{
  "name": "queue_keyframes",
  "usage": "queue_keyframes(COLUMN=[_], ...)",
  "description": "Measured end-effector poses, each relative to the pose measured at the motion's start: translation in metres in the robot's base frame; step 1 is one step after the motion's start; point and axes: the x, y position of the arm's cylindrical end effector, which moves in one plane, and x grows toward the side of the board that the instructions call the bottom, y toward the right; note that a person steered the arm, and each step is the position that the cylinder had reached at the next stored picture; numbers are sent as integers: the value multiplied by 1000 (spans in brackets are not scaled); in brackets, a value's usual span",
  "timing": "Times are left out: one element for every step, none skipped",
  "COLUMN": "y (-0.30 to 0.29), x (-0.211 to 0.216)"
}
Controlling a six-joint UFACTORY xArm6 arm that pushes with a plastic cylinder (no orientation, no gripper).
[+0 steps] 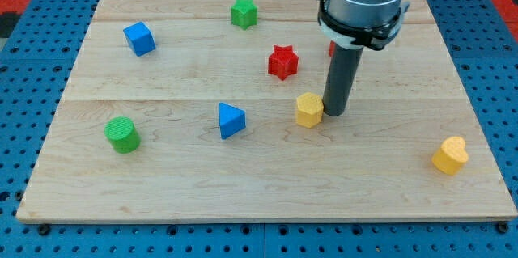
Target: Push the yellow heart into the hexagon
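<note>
The yellow heart lies near the board's lower right corner. The yellow hexagon sits near the board's middle. My tip rests on the board just right of the hexagon, touching or almost touching it. The heart is far to the tip's lower right, with bare wood between them.
A red star sits just above-left of the hexagon. A blue triangle is to the hexagon's left. A green cylinder, a blue cube and a green star lie further left and top. A small red piece peeks from behind the rod.
</note>
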Motion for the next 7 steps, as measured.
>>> queue_keyframes(y=[9, 125, 171, 188, 203, 226, 253], x=[23, 20, 16, 16, 16, 16, 27])
